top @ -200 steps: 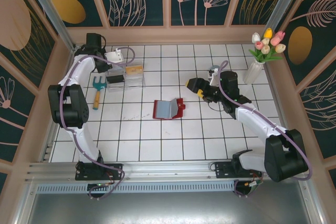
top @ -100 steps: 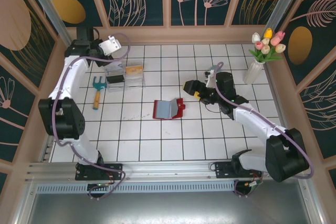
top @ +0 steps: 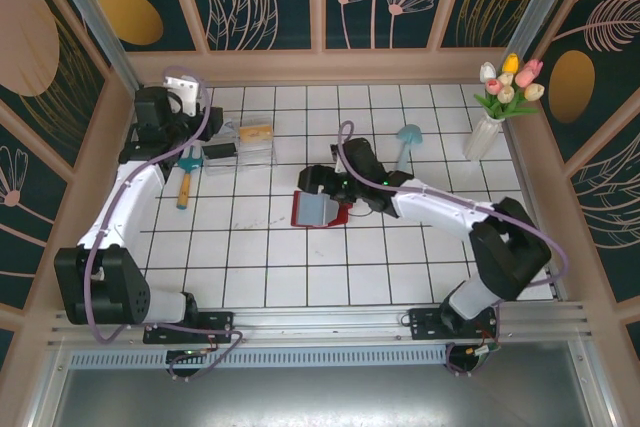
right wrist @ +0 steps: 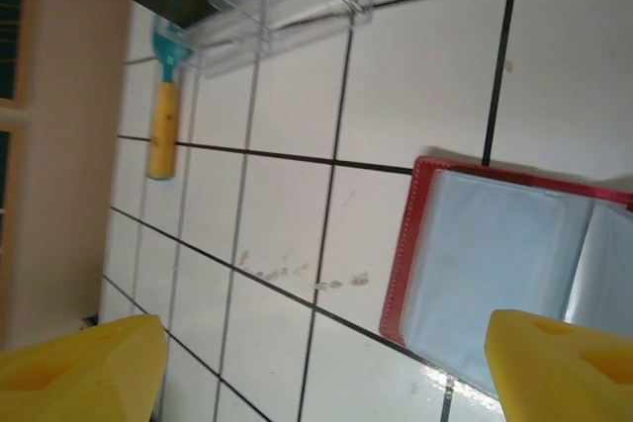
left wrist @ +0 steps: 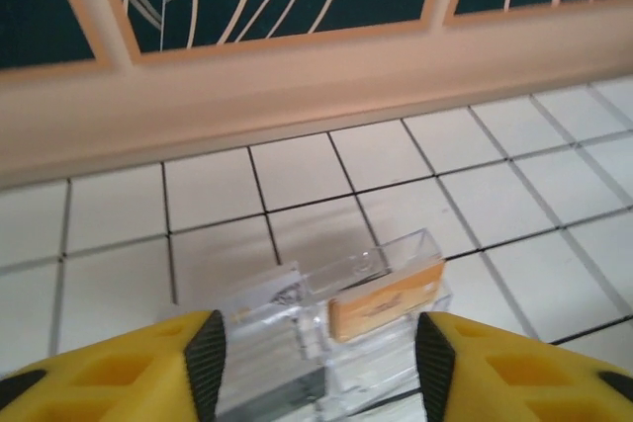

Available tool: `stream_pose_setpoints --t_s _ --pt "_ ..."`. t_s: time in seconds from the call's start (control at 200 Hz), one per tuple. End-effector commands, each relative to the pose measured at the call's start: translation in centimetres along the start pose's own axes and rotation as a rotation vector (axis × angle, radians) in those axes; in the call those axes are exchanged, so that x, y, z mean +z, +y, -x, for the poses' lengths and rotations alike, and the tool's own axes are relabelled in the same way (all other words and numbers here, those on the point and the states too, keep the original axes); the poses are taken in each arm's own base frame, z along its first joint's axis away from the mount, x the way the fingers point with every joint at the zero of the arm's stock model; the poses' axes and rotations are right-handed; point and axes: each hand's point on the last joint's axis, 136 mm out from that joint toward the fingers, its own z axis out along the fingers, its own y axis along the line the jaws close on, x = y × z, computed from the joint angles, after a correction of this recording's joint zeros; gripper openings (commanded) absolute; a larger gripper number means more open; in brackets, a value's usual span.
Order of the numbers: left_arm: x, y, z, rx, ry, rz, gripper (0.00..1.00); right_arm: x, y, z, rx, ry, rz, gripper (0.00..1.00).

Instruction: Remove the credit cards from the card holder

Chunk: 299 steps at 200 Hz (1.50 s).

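While the right gripper [top: 313,185] hangs just above it with jaws spread wide and nothing held, the small red folding card holder [top: 320,209] lies unfolded on the white tiled table [top: 400,267], pale grey-blue pockets up. Farther back, the left gripper [left wrist: 318,363] is released too, the clear plastic box [left wrist: 297,318] just ahead of its fingertips, a yellowish-tan credit card [left wrist: 386,305] inside

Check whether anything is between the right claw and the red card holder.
Nothing visible is. The right claw hangs open just above the card holder, which lies spread open on the table. The clear box sits well off at the back left.
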Motion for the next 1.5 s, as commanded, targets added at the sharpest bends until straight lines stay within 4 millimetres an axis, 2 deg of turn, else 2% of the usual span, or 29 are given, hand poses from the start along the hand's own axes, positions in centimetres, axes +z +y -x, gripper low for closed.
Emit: stream_pose_setpoints --t_s 0.0,0.13,0.18,0.195,0.25,0.41,0.475,0.701,0.901,0.996,1.156,1.386,1.491 --pt "-1.0 -0.5 0.4 -0.249 -0.057 -0.014 0.65 1.8 -1.0 -0.6 0.036 0.036 -0.057 0.82" --pt "-0.4 -0.9 -3.3 -0.307 0.032 -0.035 0.75 3.6 -2.6 -1.5 0.057 0.073 -0.089 0.82" --pt "-0.1 -1.1 -4.1 -0.317 0.064 -0.051 0.78 3.9 -3.3 -1.5 0.056 0.066 -0.114 0.82" --pt "0.2 -1.2 -5.4 -0.325 0.092 -0.053 0.79 3.9 -3.6 -1.5 0.055 0.063 -0.125 0.82" --pt "0.6 -0.8 -6.6 -0.35 0.121 -0.033 0.81 4.0 -4.4 -1.4 0.046 0.053 -0.162 0.82" --pt "1.2 -1.3 -8.3 -0.418 0.171 -0.063 0.84 4.4 -7.0 -1.6 -0.005 0.068 -0.302 0.84" --pt "1.1 -2.2 -8.7 -0.449 0.171 -0.112 0.98 4.6 -8.0 -1.8 -0.035 0.081 -0.359 0.85" --pt "-0.7 -4.6 -10.2 -0.509 0.126 -0.199 0.99 4.8 -9.6 -2.4 -0.132 0.116 -0.501 0.9" --pt "-1.0 -7.4 -11.7 -0.518 0.191 -0.248 0.98 5.5 -11.0 -3.9 -0.193 0.178 -0.606 0.91" --pt "-0.8 -8.8 -13.0 -0.533 0.232 -0.273 0.99 5.5 -12.1 -4.7 -0.181 0.201 -0.626 0.88" --pt "-0.6 -10.6 -15.1 -0.577 0.284 -0.309 0.98 5.1 -13.1 -5.6 -0.154 0.217 -0.615 0.73" --pt "-0.6 -13.2 -17.5 -0.607 0.363 -0.34 0.98 4.5 -13.2 -5.1 -0.127 0.196 -0.543 0.59" --pt "-0.5 -14.5 -18.4 -0.622 0.404 -0.348 0.97 4.4 -12.4 -5.1 -0.111 0.203 -0.455 0.55"
